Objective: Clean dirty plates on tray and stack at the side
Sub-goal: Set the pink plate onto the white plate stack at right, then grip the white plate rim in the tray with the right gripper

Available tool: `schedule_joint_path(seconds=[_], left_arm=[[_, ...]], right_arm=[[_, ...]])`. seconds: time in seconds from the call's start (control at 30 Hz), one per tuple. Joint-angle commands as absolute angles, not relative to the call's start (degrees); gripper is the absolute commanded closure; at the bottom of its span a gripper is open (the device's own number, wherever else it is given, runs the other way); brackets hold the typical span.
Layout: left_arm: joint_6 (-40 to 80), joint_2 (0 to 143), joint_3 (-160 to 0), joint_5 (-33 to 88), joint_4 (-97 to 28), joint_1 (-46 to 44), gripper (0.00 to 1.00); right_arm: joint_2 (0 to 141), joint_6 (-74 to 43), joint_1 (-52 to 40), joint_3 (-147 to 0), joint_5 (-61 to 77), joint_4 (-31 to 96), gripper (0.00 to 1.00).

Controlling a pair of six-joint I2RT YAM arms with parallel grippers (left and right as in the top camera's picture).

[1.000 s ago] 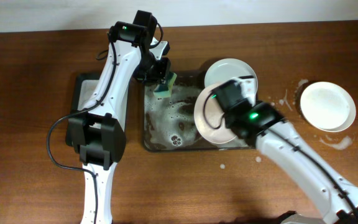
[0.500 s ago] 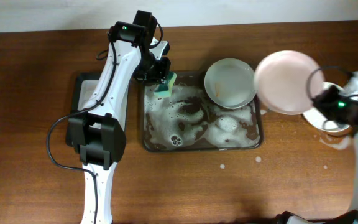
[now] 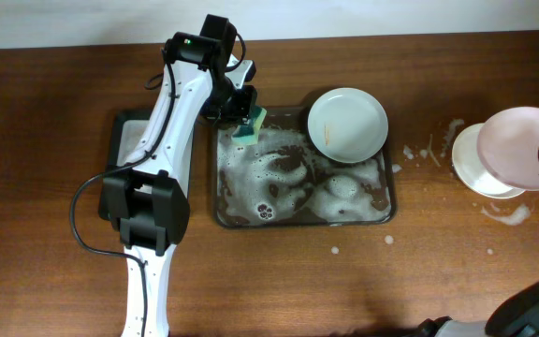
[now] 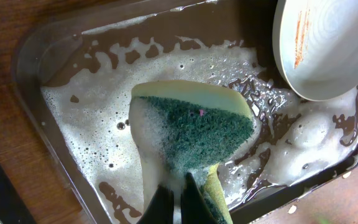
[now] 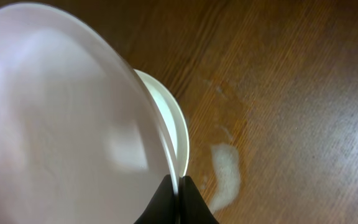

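The dark tray (image 3: 225,187) holds white suds and one white plate (image 3: 346,124) leaning on its far right corner; in the left wrist view that plate (image 4: 328,43) shows an orange smear. My left gripper (image 3: 246,117) is shut on a green and yellow sponge (image 4: 194,127) above the tray's (image 4: 36,56) suds. My right gripper (image 5: 180,186) is shut on the rim of a pale pink plate (image 3: 524,145), held tilted just above a second white plate (image 3: 471,168) that lies on the table at the right. The lower plate's edge (image 5: 178,127) shows behind the held one (image 5: 61,124).
A smaller dark tray (image 3: 131,140) lies left of the big tray, partly under my left arm. Suds and water spots (image 3: 419,150) mark the wood between the tray and the right plates, and a foam patch (image 5: 225,174) lies by the stack.
My right gripper lifted a plate out of the tray and carried it right, to above the plate on the table. The left gripper and sponge stayed still.
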State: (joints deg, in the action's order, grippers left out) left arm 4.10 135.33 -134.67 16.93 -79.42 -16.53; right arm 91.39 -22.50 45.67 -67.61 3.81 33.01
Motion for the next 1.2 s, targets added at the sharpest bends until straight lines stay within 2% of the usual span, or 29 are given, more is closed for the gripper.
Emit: schedule_joint_path(seconds=[0.0, 0.23, 0.3, 0.33, 0.37, 0.4, 0.5, 0.6, 0.7, 0.87, 1.0, 1.1, 1.17], left_arm=[[3.0, 135.1, -134.4, 16.7, -79.0, -16.5, 1.00], [3.0, 135.1, -134.4, 16.7, -78.9, -16.5, 1.00], [3.0, 135.1, -134.4, 16.7, -78.9, -16.5, 1.00], [3.0, 135.1, -134.4, 16.7, -78.9, -16.5, 1.00], [3.0, 135.1, -134.4, 16.7, -78.9, -16.5, 1.00], [3.0, 135.1, -134.4, 16.7, -78.9, -16.5, 1.00], [3.0, 135.1, -134.4, 16.7, -78.8, -16.5, 1.00], [3.0, 135.1, -134.4, 16.7, -78.6, -16.5, 1.00], [3.0, 135.1, -134.4, 16.7, -78.6, -16.5, 1.00], [3.0, 135.1, -134.4, 16.7, -78.3, -16.5, 1.00], [3.0, 135.1, -134.4, 16.7, -78.3, -16.5, 1.00], [3.0, 135.1, -134.4, 16.7, -78.5, -16.5, 0.99], [3.0, 135.1, -134.4, 16.7, -78.6, -16.5, 1.00]], right_arm=[[97.5, -23.0, 45.7, -67.7, 2.7, 32.1, 0.96], [102.9, -23.0, 45.6, -67.7, 9.1, 28.4, 0.95], [102.9, -23.0, 45.6, -67.7, 9.0, 28.1, 0.87], [102.9, -23.0, 45.6, -67.7, 9.1, 28.1, 0.79], [102.9, -23.0, 45.6, -67.7, 9.1, 28.0, 0.67], [102.9, -23.0, 45.6, -67.7, 9.1, 28.0, 0.62], [102.9, -22.5, 45.6, -67.7, 13.8, 28.0, 0.58], [101.6, -16.9, 44.7, -69.2, 28.4, 28.8, 0.55], [97.0, -13.7, 39.0, -71.7, 27.6, 33.2, 0.55], [93.6, -14.6, 21.3, -72.6, 21.8, 34.7, 0.56], [98.7, -28.4, 5.6, -72.6, 7.0, 35.1, 0.52], [103.6, -33.6, 0.6, -72.6, 3.9, 34.8, 0.54], [106.2, -33.6, -0.5, -72.6, 4.1, 34.0, 0.59]])
